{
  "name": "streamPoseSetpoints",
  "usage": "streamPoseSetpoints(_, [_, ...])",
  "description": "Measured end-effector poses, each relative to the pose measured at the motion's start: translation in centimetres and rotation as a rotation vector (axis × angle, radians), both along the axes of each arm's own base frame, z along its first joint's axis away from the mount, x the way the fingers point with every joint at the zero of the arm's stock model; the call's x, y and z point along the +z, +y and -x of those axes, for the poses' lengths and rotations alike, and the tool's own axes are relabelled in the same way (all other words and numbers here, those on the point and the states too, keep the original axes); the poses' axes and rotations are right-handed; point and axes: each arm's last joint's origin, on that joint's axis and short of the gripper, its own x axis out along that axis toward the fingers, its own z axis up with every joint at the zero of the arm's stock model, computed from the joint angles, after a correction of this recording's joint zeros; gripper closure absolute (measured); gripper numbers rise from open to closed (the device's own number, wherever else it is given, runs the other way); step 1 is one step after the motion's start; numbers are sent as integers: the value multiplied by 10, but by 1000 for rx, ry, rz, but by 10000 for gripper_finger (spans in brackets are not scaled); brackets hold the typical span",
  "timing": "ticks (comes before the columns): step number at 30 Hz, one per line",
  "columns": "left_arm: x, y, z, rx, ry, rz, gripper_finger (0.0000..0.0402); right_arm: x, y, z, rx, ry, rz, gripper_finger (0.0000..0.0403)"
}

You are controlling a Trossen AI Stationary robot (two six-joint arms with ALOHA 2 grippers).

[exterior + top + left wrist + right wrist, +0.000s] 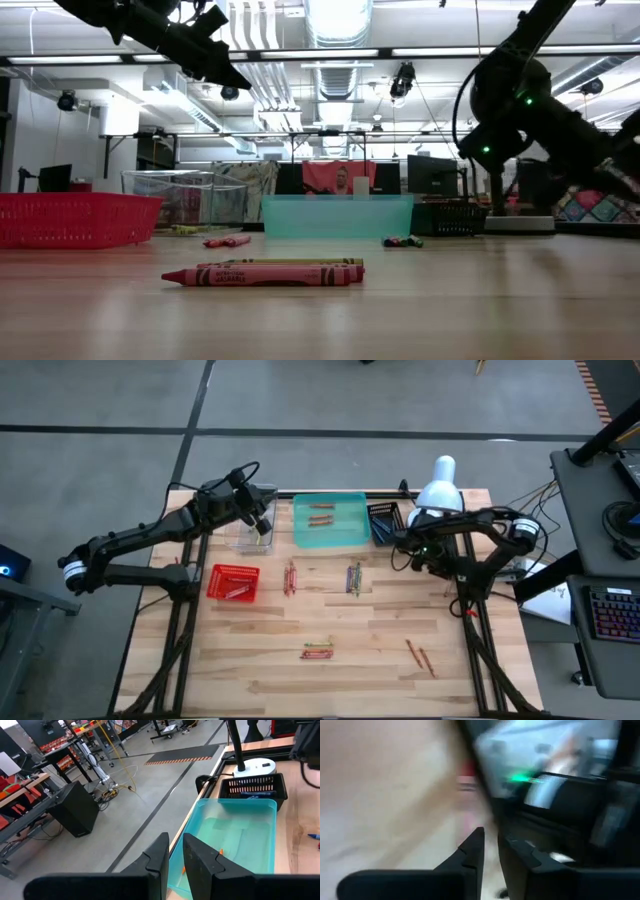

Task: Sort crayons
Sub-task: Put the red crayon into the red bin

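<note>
While small groups of thin crayons (318,651) in red, green, blue and orange lie scattered across the table (380,660), the left claw (262,523) hangs over a clear bin (247,536) at the far left, its fingers nearly together with nothing between them. The right claw (491,847), near the black basket (383,520) beside the teal tray (330,532), looks narrowed and empty too.

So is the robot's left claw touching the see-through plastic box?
Apart. The low view shows the left gripper hanging high above the clear plastic box, with open air between them; the left wrist view shows nothing between its near-shut fingers.
</note>
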Motion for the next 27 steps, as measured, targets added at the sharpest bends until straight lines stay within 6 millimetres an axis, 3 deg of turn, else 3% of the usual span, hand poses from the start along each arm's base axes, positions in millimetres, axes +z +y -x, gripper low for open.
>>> streamPoseSetpoints(7, [0, 0, 0, 1, -2, 3, 363, -5, 2, 3, 4, 90, -55, 391])
streamPoseSetpoints(16, [0, 0, 0, 1, -1, 4, 363, -29, -2, -3, 26, 108, -85, 394])
streamPoseSetpoints(27, [0, 0, 0, 1, -1, 4, 363, -39, -4, -8, 35, 60, -79, 394])
